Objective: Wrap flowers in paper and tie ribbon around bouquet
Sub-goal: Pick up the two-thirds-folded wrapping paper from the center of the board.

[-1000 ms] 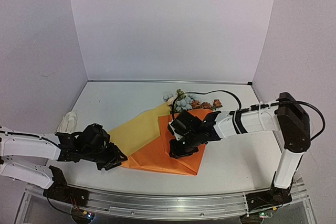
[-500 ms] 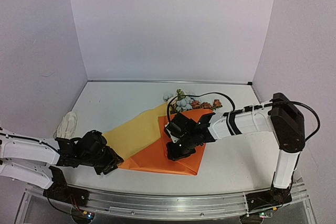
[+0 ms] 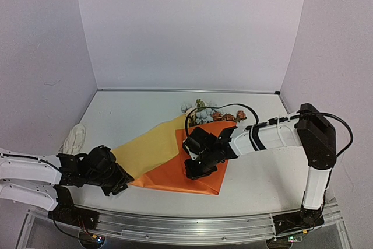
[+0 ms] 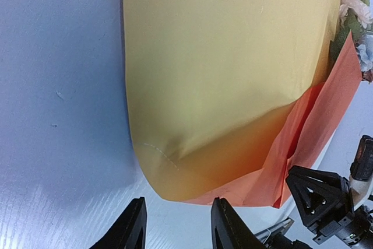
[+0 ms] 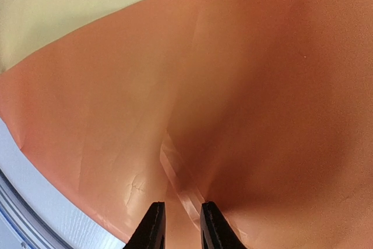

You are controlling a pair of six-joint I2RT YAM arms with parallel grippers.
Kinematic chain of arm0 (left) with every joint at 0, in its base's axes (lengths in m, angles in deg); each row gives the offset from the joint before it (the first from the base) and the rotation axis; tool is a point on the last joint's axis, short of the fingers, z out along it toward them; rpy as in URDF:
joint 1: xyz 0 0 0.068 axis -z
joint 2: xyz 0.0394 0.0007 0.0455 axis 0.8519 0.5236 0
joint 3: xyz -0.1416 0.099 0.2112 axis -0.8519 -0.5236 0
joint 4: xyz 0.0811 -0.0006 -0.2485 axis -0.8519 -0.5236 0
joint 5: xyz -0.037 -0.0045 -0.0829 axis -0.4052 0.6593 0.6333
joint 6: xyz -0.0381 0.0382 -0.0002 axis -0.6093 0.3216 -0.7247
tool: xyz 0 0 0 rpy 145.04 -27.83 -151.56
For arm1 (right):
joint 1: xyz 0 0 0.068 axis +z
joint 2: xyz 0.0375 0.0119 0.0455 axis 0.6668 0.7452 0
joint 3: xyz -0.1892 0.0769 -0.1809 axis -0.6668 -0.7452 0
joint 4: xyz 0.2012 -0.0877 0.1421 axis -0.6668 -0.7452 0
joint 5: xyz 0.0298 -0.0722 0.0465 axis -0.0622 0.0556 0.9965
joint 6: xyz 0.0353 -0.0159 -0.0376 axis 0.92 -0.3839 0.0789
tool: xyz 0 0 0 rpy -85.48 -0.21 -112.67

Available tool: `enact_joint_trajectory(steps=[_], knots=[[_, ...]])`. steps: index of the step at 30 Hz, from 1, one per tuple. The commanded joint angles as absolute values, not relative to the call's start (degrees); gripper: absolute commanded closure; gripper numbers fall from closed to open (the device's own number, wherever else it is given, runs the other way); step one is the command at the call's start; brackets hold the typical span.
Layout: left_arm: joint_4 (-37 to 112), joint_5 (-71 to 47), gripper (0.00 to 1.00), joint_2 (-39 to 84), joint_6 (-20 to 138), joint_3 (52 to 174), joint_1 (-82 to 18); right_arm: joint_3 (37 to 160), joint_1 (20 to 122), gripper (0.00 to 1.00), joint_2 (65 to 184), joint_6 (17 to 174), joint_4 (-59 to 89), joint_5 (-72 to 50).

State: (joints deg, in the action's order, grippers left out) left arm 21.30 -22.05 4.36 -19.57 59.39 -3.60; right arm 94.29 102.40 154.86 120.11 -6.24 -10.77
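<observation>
The paper (image 3: 152,147) lies across the table, its yellow face up on the left and an orange flap (image 3: 204,173) folded over on the right. The flowers (image 3: 204,111) stick out at its far end, and their heads show at the top right of the left wrist view (image 4: 354,10). My right gripper (image 3: 195,169) presses down on the orange flap, its jaws nearly shut on a raised crease of paper (image 5: 178,208). My left gripper (image 3: 119,182) stands open at the paper's near-left corner (image 4: 175,185), which lies just ahead of its fingertips (image 4: 178,217). The ribbon (image 3: 74,137) lies bunched at the left edge.
Purple walls close in the white table (image 3: 134,109) at the back and on both sides. A metal rail (image 3: 186,225) runs along the near edge by the arm bases. The right arm's black cable (image 3: 233,109) loops over the flowers.
My left gripper has drawn back left and toward the near edge. The right gripper has shifted a little left.
</observation>
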Motion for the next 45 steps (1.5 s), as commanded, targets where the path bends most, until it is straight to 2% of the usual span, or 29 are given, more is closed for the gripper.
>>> enact_joint_trajectory(steps=[1, 9, 16, 18, 30, 35, 45], knots=[[26.21, -21.57, 0.61, 7.82, -20.71, 58.8, -3.18, 95.74, 102.82, 0.77, 155.91, 119.95, -6.57, -12.06], [29.85, -23.08, 0.69, 13.47, -20.01, 60.19, -2.64, 95.45, 102.82, 0.77, 155.98, 120.14, -6.5, -11.69], [29.43, -26.62, 0.95, 14.45, -16.55, 61.11, -2.62, 95.07, 103.22, 0.77, 155.8, 119.93, -6.47, -11.7], [27.54, -28.26, 0.99, 13.49, -14.36, 61.84, -2.61, 95.36, 103.53, 0.76, 156.05, 119.86, -6.52, -11.61], [27.26, -31.34, 1.0, 8.63, -4.31, 62.75, -2.61, 99.93, 107.18, 0.55, 159.4, 117.39, -10.64, -15.05], [26.66, -31.5, 1.0, 8.18, -3.23, 63.17, -2.59, 100.8, 108.72, 0.44, 159.32, 116.59, -11.07, -17.01], [25.71, -31.96, 1.0, 6.88, -2.81, 62.89, -2.61, 103.15, 111.52, 0.31, 160.5, 114.17, -13.71, -20.84]])
